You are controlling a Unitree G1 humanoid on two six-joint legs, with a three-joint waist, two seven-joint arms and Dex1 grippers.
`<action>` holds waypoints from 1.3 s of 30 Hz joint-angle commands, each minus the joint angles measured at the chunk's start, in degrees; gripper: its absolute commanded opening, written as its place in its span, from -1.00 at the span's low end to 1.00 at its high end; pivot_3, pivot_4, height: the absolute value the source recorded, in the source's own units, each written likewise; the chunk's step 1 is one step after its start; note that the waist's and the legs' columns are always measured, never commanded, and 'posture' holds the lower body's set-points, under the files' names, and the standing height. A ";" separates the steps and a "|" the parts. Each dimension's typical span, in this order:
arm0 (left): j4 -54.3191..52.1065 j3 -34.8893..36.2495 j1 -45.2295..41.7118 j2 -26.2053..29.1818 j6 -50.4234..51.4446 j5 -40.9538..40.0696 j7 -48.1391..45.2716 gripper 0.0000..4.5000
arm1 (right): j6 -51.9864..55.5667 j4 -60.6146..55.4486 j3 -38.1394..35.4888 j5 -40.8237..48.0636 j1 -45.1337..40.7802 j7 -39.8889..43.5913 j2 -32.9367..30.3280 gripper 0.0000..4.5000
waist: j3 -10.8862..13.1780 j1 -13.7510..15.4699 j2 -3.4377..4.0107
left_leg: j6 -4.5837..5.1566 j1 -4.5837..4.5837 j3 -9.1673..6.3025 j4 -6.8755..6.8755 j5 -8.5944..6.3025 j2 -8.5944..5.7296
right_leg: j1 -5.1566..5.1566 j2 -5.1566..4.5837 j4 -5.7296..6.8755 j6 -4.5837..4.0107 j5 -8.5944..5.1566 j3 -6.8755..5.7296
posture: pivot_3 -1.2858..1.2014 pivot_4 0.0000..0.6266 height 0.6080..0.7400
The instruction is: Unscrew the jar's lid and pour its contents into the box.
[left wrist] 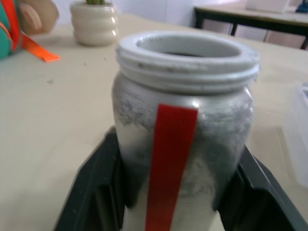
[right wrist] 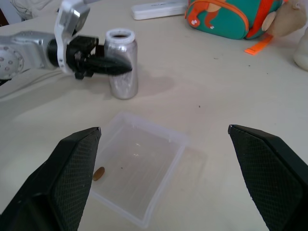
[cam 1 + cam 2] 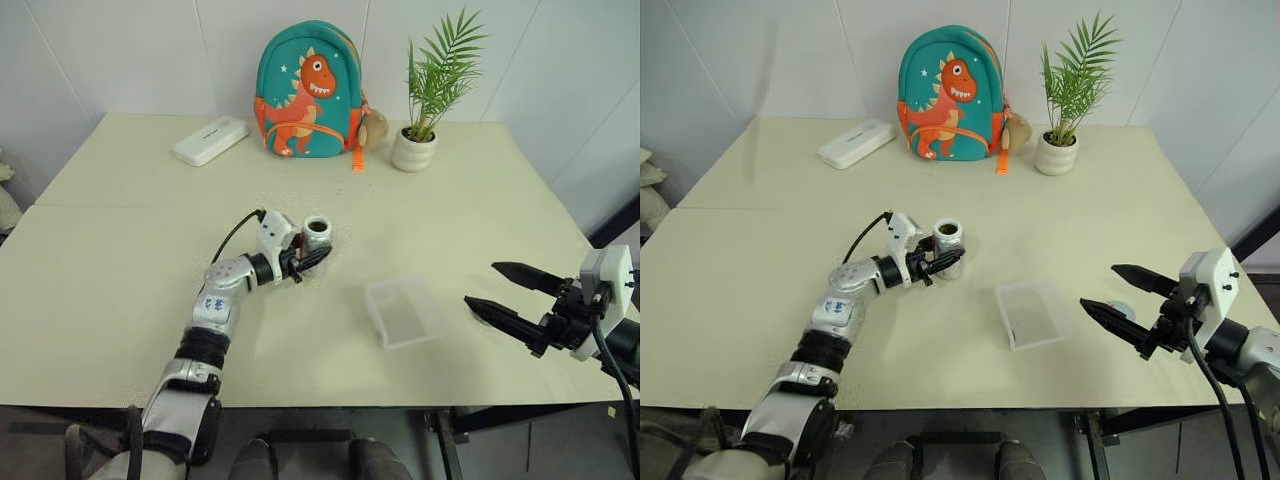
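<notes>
Left fingers clamp the upright, lidless jar; right fingers gape to the right of the box.

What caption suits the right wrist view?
Left gripper clamps the open, upright jar beside the clear box; right gripper open.

You will find no words, brand names or numbers that can be read anywhere here. The jar carries a plain red strip down its silvery side, with no lettering on it. The backpack at the back of the table shows a cartoon orange dinosaur, a picture with no writing you could make out.
</notes>
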 commanded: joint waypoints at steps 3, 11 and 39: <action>-1.95 -1.25 1.58 1.11 -0.95 0.66 -0.26 -0.14 | -1.11 0.10 0.51 -0.65 -1.36 0.85 -0.43 0.98 | 0.00 -0.24 0.00 | -0.29 0.59 0.03 -0.03 -0.20 0.01 | 0.68 -0.02 -0.32 -0.74 -0.38 0.01 | 0.03 -0.52 1.00; -7.75 -1.80 3.22 2.92 3.03 -0.34 -2.11 0.72 | -1.17 1.17 0.73 -1.24 -2.14 2.04 -0.59 1.00 | 0.00 -0.55 0.00 | -0.24 0.60 0.00 -0.01 -0.17 0.00 | 0.72 -0.02 -0.55 -0.82 -0.09 0.05 | 0.03 -0.52 1.00; -0.61 2.64 -6.20 27.87 5.96 -8.23 -34.38 0.98 | -2.59 9.28 -1.50 -6.25 -5.87 9.76 -7.34 1.00 | 0.02 -1.74 -0.03 | -0.24 0.53 0.06 -0.42 -0.17 0.06 | 0.48 -0.03 -0.67 -0.99 -0.19 0.04 | 0.03 -0.52 1.00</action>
